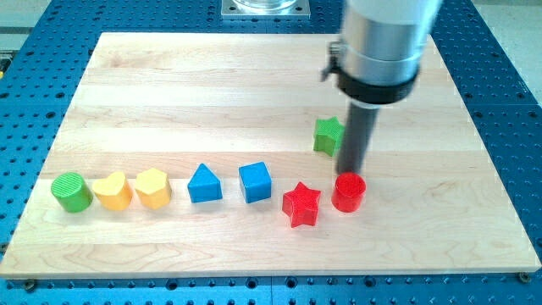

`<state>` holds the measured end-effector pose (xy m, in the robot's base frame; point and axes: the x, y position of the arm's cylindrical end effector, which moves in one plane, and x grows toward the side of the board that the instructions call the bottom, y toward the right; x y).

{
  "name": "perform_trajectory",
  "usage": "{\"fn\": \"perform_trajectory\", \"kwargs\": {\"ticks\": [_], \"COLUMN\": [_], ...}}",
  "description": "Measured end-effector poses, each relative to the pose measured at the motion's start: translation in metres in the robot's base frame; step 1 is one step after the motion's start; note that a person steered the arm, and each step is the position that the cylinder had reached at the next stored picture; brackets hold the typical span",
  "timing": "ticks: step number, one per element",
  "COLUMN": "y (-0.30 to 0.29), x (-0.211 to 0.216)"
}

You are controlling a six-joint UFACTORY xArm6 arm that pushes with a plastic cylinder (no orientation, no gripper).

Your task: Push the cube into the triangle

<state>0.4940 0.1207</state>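
The blue cube [255, 182] sits on the bench [169, 93], just to the view's right of the blue triangle [204, 184], the two near but apart; this cube serves as the landmark. My tip [346, 173] stands well to the view's right of the cube and slightly above it, touching or almost touching the top edge of the red cylinder [348, 192], with the green star [329, 135] just up and left of the rod; the red star [301, 204] lies between the cube and the cylinder, a little lower. There are no jaws on this rig, only the rod, so no open or closed state applies. Judging by this, the approach is the step in hand and the push has not begun; the next move calls for bringing the tip to the cube's right face, passing above the red star without nudging it, then driving straight toward the view's left into the triangle.
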Motion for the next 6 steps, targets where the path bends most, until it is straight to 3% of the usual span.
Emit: {"fn": "perform_trajectory", "kwargs": {"ticks": [2, 3, 4, 6], "y": [-0.022, -0.035, -0.072, -0.165], "x": [0.026, 0.019, 0.003, 0.015]}}
